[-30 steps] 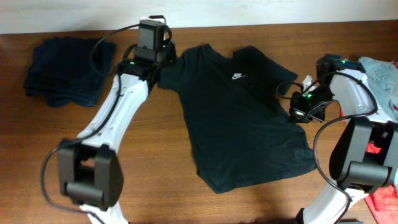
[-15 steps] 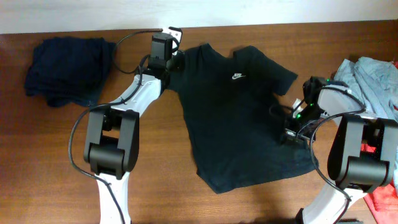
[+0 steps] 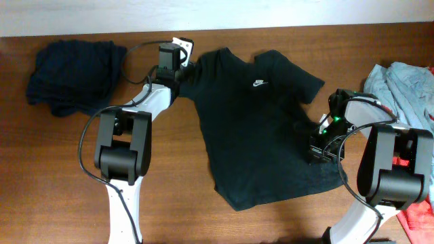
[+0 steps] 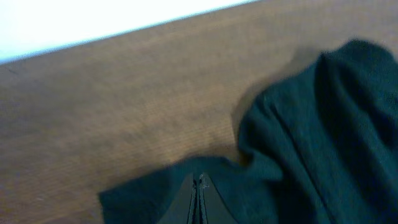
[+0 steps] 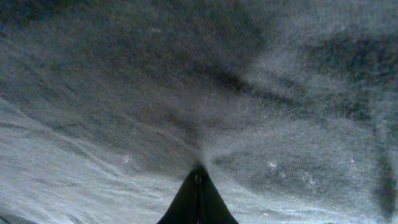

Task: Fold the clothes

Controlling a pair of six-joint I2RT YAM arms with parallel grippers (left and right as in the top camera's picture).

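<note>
Since a second ago the right claw (image 5: pixel 198 174) has come down along the right side of the black T-shirt (image 3: pixel 264 129), from beside the sleeve to a place lower on the body. The left arm has moved its elbow toward the far edge, while its claw stays at the left shoulder.

This shirt lies spread flat, front up, in the middle of the tabletop (image 3: pixel 169 203). Its collar points to the far edge and the small white logo (image 3: pixel 258 83) shows on the chest. The hem at the near side is a little uneven.

The right claw rests closed on the cloth. In its wrist view the fingers are pressed together and fine creases run into their tip, where they just press on the shirt.

The left claw (image 4: pixel 197 183) is also closed, its fingers together at the edge of the left sleeve. A dark flap of cloth lies around the tip, but I cannot tell if it is really gripped.

A dark navy pile (image 3: pixel 71 74) sits well apart at the far left corner. A grey-blue garment (image 3: pixel 403 85) lies crumpled at the right edge, and something red (image 3: pixel 417 218) shows at the near right corner behind the right arm. A white wall (image 3: pixel 271 13) runs along the far side.
</note>
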